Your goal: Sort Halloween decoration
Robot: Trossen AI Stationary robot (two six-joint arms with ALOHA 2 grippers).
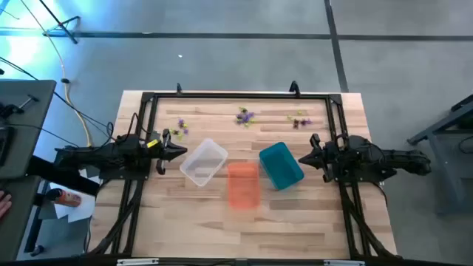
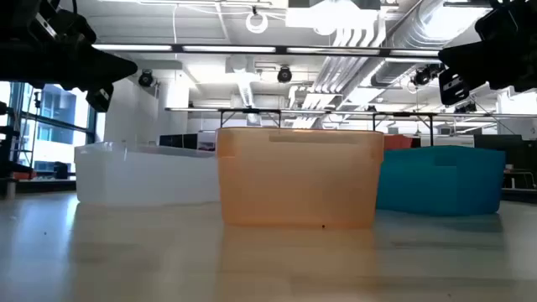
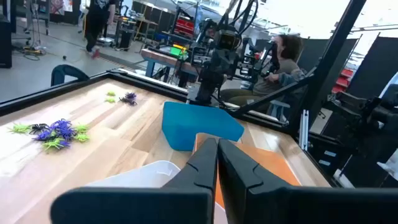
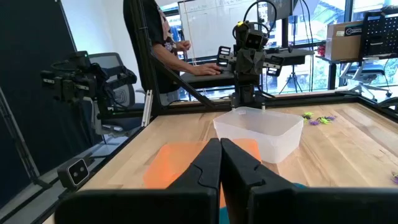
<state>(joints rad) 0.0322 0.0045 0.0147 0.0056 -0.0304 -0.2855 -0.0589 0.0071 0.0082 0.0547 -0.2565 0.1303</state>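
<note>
Tiny spiky purple, black and green trinkets lie in three small heaps near the table's far edge: a left heap point(image 1: 181, 127), a middle heap point(image 1: 244, 116) point(image 3: 55, 132) and a right heap point(image 1: 299, 121) point(image 3: 122, 98). My left gripper point(image 1: 183, 151) point(image 3: 217, 155) hovers shut at the clear bin's point(image 1: 203, 162) left side, above the table. My right gripper point(image 1: 301, 158) point(image 4: 221, 154) hovers shut just right of the teal bin point(image 1: 281, 165). Neither touches anything.
Three bins stand mid-table: clear point(image 2: 143, 172), orange point(image 1: 242, 185) point(image 2: 298, 176) and teal point(image 2: 438, 179). A black frame point(image 1: 236, 94) rims the table's far and side edges. People sit at desks beyond the table. Bare wood lies near the front edge.
</note>
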